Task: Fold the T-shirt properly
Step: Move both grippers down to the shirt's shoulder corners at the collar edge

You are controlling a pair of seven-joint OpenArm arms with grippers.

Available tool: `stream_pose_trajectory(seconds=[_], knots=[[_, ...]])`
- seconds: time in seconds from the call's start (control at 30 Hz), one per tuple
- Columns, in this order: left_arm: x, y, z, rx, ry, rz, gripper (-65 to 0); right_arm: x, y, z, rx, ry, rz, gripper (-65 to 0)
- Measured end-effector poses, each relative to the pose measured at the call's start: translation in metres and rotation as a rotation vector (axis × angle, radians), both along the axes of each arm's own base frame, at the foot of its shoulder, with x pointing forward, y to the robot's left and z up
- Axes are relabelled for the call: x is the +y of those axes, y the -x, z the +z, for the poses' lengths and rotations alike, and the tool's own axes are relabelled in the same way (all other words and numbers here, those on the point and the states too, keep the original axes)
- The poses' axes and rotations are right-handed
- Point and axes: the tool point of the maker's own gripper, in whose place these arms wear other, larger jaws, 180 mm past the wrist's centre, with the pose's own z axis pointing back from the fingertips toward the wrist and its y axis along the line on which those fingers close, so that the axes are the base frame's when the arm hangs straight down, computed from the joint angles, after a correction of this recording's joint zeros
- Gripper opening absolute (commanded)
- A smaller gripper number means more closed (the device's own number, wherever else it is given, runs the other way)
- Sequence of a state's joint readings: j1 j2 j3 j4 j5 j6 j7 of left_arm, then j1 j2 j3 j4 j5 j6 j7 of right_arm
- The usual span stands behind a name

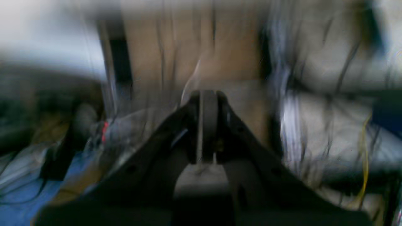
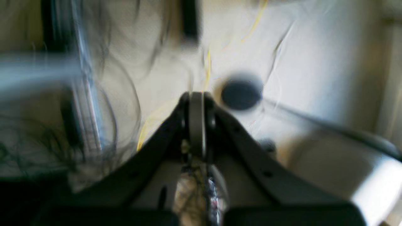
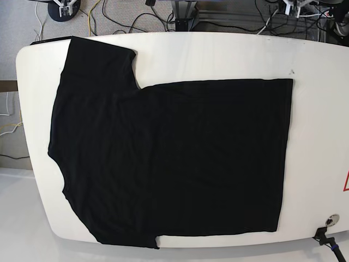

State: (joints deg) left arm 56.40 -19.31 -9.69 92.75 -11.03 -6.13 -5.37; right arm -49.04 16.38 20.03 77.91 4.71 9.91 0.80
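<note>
the shirt (image 3: pixel 174 164) lay flat, plain side up, across the white tabletop (image 3: pixel 218 54), sleeves at the view's left. soft, light and limp, it likely wanted pinching at a sleeve or hem corner. both sets of fingers (image 1: pixel 207 125) (image 2: pixel 196 122) were pressed together, empty, off the cloth.

T-shirt (image 3: pixel 169 164) spread flat on counter (image 3: pixel 229 54), spanning left edge to near right edge. One sleeve at far-left corner, other at near-left edge.

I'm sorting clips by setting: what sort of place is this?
Probably a robotics lab: a white table holds a flat black T-shirt, with loose cables and equipment stands on the floor behind.
</note>
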Motion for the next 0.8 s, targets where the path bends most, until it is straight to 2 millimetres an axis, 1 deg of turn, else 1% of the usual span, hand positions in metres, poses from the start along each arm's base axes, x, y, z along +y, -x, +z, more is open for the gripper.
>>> stream_pose_trajectory(seconds=[0.03, 0.07, 0.1, 0.13, 0.17, 0.2, 0.23, 0.27, 0.3, 0.33, 0.37, 0.4, 0.43, 0.47, 0.5, 0.57, 0.6, 0.67, 0.7, 0.77, 0.8], knots=[[0.000, 0.062, -0.025, 0.170, 0.008, 0.005, -65.0, 0.003, 0.010, -0.021, 0.082, -0.019, 0.009, -65.0], [-0.004, 0.051, -0.012, 0.113, 0.011, -0.022, -65.0, 0.009, 0.004, -0.002, -0.009, -0.032, 0.024, -65.0], [-0.007, 0.047, -0.009, 0.127, 0.014, -0.033, -65.0, -0.004, 0.012, 0.004, 0.050, 0.005, 0.021, -65.0], [-0.001, 0.053, -0.004, 0.144, -0.007, -0.036, -65.0, -0.012, 0.016, 0.011, 0.064, 0.030, 0.012, -65.0], [-0.005, 0.027, 0.016, 0.033, 0.002, -0.053, -65.0, -0.014, -0.002, 0.031, -0.010, 0.038, 0.064, -65.0], [-0.005, 0.034, 0.018, 0.069, -0.003, -0.053, -65.0, -0.016, -0.003, 0.034, 0.013, 0.054, 0.052, -65.0], [-0.006, 0.038, 0.024, 0.075, -0.008, -0.055, -65.0, -0.010, -0.013, 0.043, -0.021, 0.054, 0.072, -65.0], [-0.006, 0.041, 0.034, 0.077, -0.013, -0.060, -65.0, -0.001, -0.017, 0.052, -0.040, 0.031, 0.102, -65.0], [-0.011, 0.024, 0.048, 0.011, -0.006, -0.076, -65.0, 0.006, -0.020, 0.060, -0.048, 0.030, 0.134, -65.0], [-0.009, 0.028, 0.049, 0.048, -0.020, -0.082, -65.0, 0.002, -0.015, 0.061, -0.010, 0.053, 0.116, -65.0], [-0.012, 0.006, 0.069, -0.047, -0.017, -0.096, -65.0, 0.007, -0.023, 0.075, -0.049, 0.052, 0.155, -65.0], [-0.011, 0.010, 0.071, -0.011, -0.027, -0.095, -65.0, 0.009, -0.028, 0.077, -0.039, 0.056, 0.159, -65.0], [-0.011, -0.003, 0.086, -0.072, -0.031, -0.094, -65.0, 0.020, -0.044, 0.090, -0.109, 0.039, 0.194, -65.0], [-0.009, -0.003, 0.087, -0.037, -0.039, -0.090, -65.0, 0.024, -0.045, 0.092, -0.085, 0.036, 0.204, -65.0], [-0.010, -0.009, 0.095, -0.059, -0.036, -0.098, -65.0, 0.026, -0.049, 0.097, -0.092, 0.037, 0.207, -65.0], [-0.004, -0.032, 0.121, -0.151, -0.026, -0.081, -65.0, 0.035, -0.062, 0.110, -0.139, 0.016, 0.207, -65.0], [0.000, -0.040, 0.130, -0.185, -0.022, -0.071, -65.0, 0.041, -0.071, 0.115, -0.171, -0.014, 0.200, -65.0], [0.003, -0.047, 0.137, -0.198, 0.001, -0.065, -65.0, 0.051, -0.088, 0.127, -0.238, -0.063, 0.182, -64.6], [0.004, -0.051, 0.140, -0.208, 0.014, -0.056, -65.0, 0.055, -0.097, 0.134, -0.276, -0.091, 0.167, -61.9], [0.001, -0.064, 0.152, -0.256, 0.044, -0.047, -65.0, 0.057, -0.109, 0.147, -0.321, -0.139, 0.126, -53.2], [-0.002, -0.071, 0.160, -0.286, 0.058, -0.060, -65.0, 0.058, -0.118, 0.157, -0.359, -0.167, 0.105, -49.3]])
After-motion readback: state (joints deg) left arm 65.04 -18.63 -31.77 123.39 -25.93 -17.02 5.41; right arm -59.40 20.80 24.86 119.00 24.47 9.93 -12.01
